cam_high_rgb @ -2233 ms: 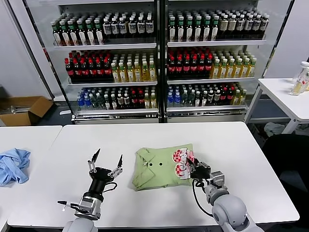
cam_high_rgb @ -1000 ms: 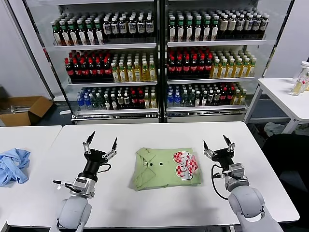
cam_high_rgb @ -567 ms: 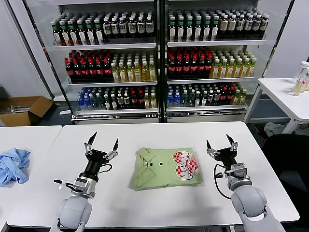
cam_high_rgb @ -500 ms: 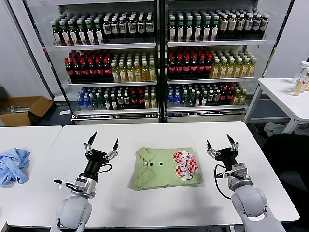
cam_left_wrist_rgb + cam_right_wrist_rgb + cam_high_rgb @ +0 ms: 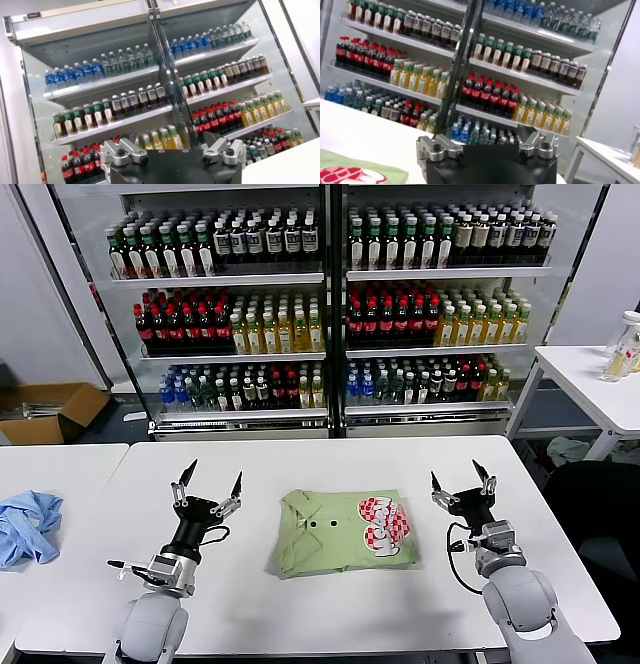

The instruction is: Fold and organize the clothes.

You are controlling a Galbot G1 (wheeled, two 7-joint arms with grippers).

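The light green shirt (image 5: 343, 530) lies folded into a rectangle on the middle of the white table (image 5: 320, 459), collar and dark buttons to the left, red-and-white checkered print (image 5: 384, 524) at its right. A corner of it shows in the right wrist view (image 5: 355, 172). My left gripper (image 5: 209, 482) is open, raised with fingers pointing about level toward the cooler, left of the shirt and apart from it. My right gripper (image 5: 461, 480) is open, raised the same way, right of the shirt. Both are empty. The wrist views look at the drinks cooler.
A crumpled light blue garment (image 5: 28, 526) lies on the neighbouring table at far left. A glass-door cooler full of bottles (image 5: 325, 304) stands behind the table. A cardboard box (image 5: 45, 410) is on the floor at left. A side table with bottles (image 5: 625, 344) is at right.
My right gripper has let go of the shirt's right edge, opened and lifted away to the right. My left gripper has risen and moved slightly back. The shirt lies still.
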